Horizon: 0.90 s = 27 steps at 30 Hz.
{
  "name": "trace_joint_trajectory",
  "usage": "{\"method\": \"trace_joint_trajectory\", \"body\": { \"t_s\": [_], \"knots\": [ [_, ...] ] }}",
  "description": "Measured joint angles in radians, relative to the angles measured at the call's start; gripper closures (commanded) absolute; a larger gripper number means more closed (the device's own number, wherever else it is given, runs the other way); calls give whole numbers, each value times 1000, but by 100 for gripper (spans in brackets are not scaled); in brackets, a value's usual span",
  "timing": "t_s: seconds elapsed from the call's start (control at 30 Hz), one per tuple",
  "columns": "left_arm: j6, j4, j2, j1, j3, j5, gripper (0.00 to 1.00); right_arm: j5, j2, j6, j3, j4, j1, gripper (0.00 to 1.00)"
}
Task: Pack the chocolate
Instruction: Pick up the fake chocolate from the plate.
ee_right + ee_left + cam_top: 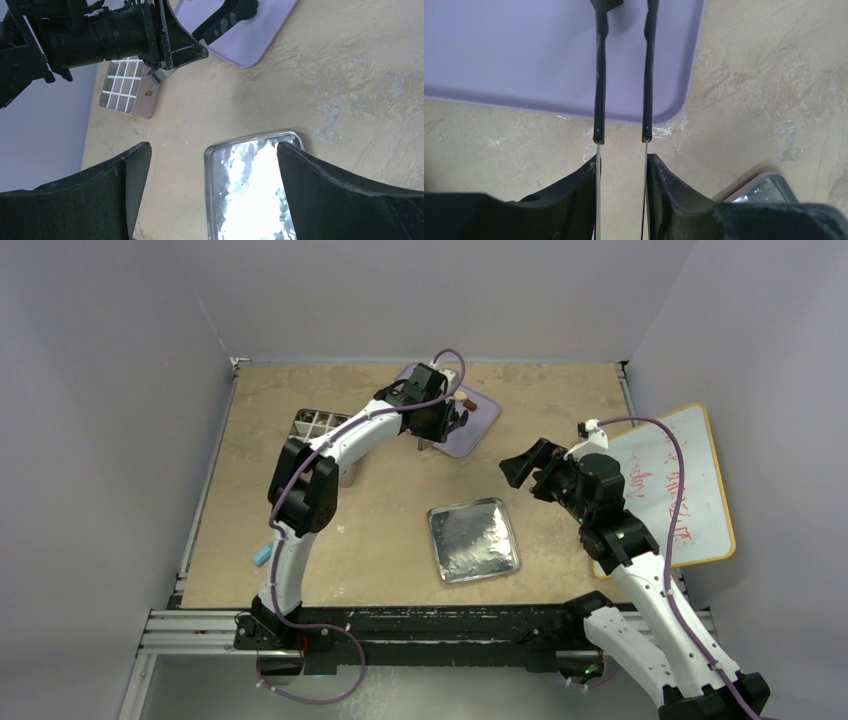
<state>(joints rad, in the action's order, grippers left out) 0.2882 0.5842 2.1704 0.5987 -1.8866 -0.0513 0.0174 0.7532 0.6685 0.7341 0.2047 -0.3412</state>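
Note:
Two small chocolate pieces (467,400), one cream and one brown, lie at the far edge of the purple tray (482,430), just beyond my left gripper. My left gripper (440,422) (622,161) is shut on the black tweezers (599,90), whose two arms stand spread and reach out over the purple tray (499,50). A dark shape at the top edge by the left tweezer tip may be chocolate; I cannot tell. My right gripper (525,465) (214,155) hangs open and holds nothing, just beyond the far-right corner of the shiny metal tray (250,185).
A white-gridded pink box (318,425) (122,87) sits left of the purple tray, partly under my left arm. The metal tray (473,539) lies mid-table. A whiteboard (690,490) covers the right edge. A small blue item (262,555) lies near the left arm's base.

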Motion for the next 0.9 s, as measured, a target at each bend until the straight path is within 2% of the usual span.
{"method": "trace_joint_trajectory", "body": {
  "t_s": [0.27, 0.57, 0.9],
  "knots": [
    [-4, -20, 21, -2, -8, 48, 62, 0, 3, 0, 0, 0, 0, 3],
    [-19, -45, 74, -3, -36, 71, 62, 0, 13, 0, 0, 0, 0, 3],
    [-20, -34, 109, -4, -63, 82, 79, 0, 13, 0, 0, 0, 0, 3]
  ]
}}
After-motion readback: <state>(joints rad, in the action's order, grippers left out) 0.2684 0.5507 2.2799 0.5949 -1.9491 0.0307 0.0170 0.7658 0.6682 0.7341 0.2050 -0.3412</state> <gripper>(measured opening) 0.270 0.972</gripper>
